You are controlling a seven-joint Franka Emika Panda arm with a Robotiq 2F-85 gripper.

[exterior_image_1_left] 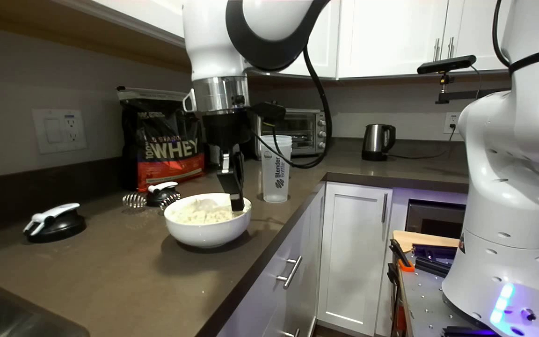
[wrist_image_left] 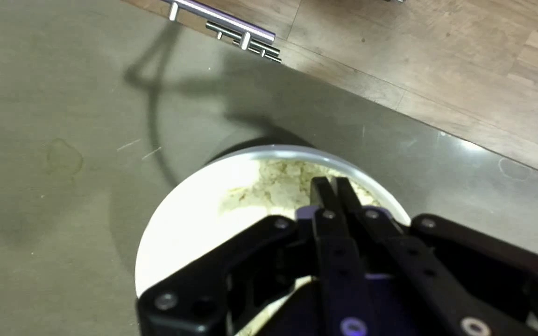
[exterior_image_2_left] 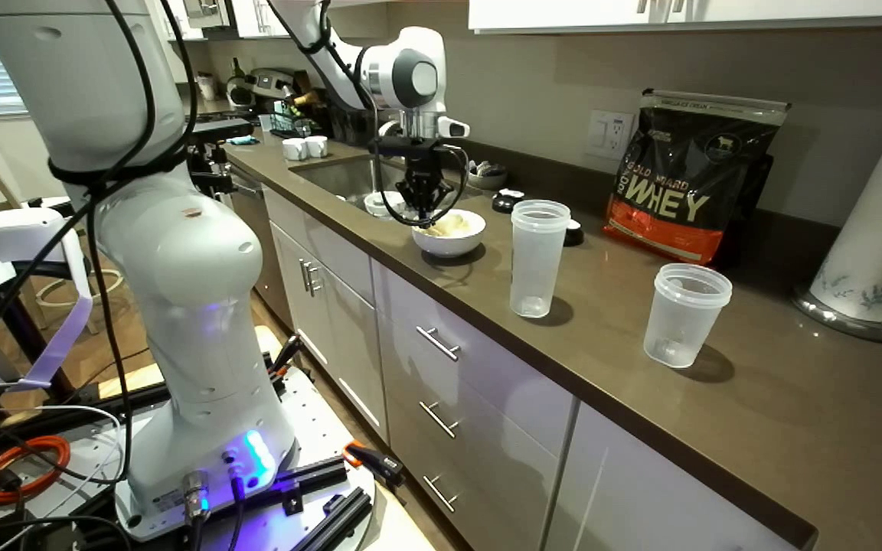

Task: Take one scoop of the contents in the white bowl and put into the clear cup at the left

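I've bare counter (exterior_image_1_left: 129,281) lower left, its edge (exterior_image_1_left: 264,258) near the glossy bowl (exterior_image_1_left: 208,235). My closed gripper (wrist_image_left: 332,180) hangs inside, by crumbly powder (exterior_image_1_left: 199,216).

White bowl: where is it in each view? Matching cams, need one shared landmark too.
Exterior view: white bowl left of centre, a bit below mid-height.
Exterior view: white bowl near centre, slightly above mid-height.
Wrist view: white bowl in the lower middle, large, partly hidden.
Shared landmark: pincer, reaching down to the white bowl in all three.
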